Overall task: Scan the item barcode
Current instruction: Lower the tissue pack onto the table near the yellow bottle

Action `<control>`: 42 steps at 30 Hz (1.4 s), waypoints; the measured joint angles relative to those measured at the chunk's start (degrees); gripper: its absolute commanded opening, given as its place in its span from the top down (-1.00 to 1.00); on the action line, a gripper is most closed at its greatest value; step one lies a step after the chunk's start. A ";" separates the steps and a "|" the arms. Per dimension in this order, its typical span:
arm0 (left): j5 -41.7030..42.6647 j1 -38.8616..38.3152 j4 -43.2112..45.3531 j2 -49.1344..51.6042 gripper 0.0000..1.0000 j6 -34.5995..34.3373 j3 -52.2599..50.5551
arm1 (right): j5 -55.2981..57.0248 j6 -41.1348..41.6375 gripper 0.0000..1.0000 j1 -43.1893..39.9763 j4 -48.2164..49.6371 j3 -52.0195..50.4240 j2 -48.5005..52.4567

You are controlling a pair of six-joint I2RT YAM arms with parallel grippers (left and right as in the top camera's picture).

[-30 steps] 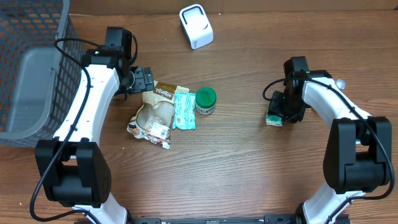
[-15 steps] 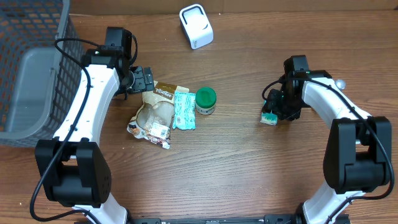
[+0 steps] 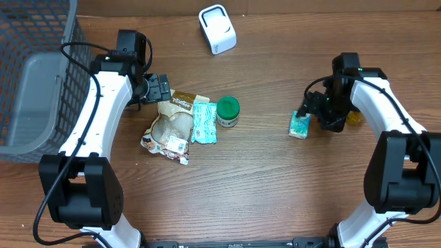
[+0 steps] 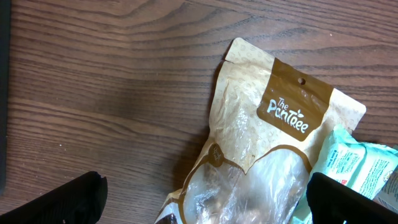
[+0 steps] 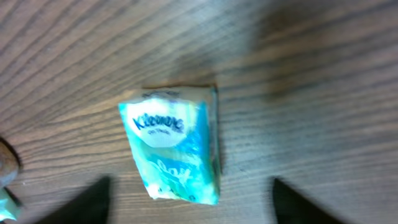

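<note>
The right end effector (image 5: 191, 200) points down over the tabletop (image 3: 275, 193) toward its right edge, jaws apart, holding nothing. A teal-and-white Kleenex tissue pack (image 5: 171, 149) lies flat beneath it, logo up.

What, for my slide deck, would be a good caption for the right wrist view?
Right claw open above a Kleenex tissue pack lying on the wooden table, not touching it.

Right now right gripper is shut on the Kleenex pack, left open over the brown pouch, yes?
No: right wrist view shows the right gripper open, the Kleenex pack lying free between its fingers. Left gripper is open over the brown pouch.
</note>
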 measured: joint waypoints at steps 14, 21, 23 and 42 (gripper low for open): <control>0.02 0.00 0.00 0.00 -1.00 0.00 0.00 | -0.42 0.24 0.49 0.50 5.97 -5.99 -0.02; 0.02 -0.02 0.00 0.00 -1.00 0.00 0.00 | -1.16 0.24 0.59 0.48 13.40 -10.40 -0.33; 0.02 -0.02 0.00 0.00 -0.99 0.00 0.00 | -1.49 0.20 0.55 0.46 16.24 -12.52 -1.60; 0.02 0.00 0.02 0.00 -1.00 0.00 0.00 | 20.35 2.93 0.93 9.25 -5.42 0.04 -5.05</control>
